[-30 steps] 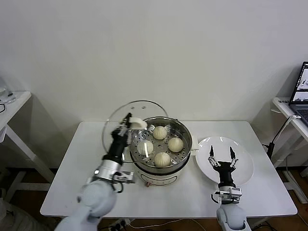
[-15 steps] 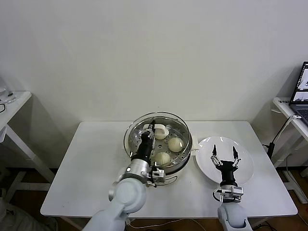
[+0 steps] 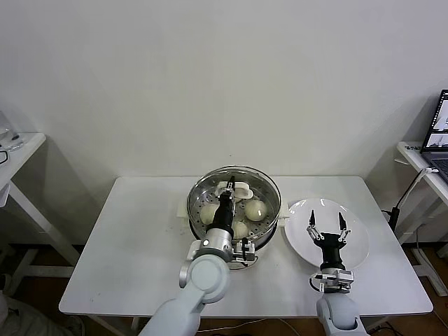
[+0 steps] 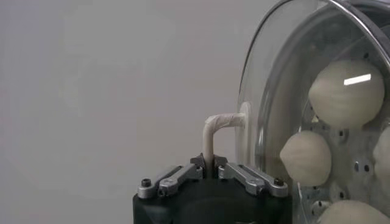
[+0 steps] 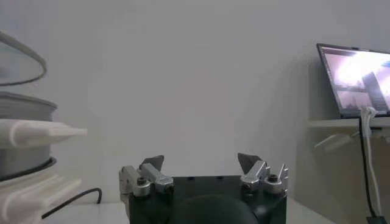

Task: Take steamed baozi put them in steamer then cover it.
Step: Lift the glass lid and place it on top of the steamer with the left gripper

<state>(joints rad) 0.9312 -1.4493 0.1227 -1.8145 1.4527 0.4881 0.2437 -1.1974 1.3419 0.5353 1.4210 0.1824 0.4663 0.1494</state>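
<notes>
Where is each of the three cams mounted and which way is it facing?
Head: on the robot's head, looking forward and down at the white table; shows the left pincer on the glass lid over the steamer, and the right pincer over the white plate.
Left wrist: on the left arm, facing the lid's white handle, its own fingers shut on it; baozi behind the glass.
Right wrist: on the right arm, facing the wall; own open fingers, laptop.
Shared: lid and steamer appear in all three.

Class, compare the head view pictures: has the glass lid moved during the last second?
Yes. The glass lid, held by the left end effector, has moved rightward from beside the steamer to over it, covering the baozi.
</notes>
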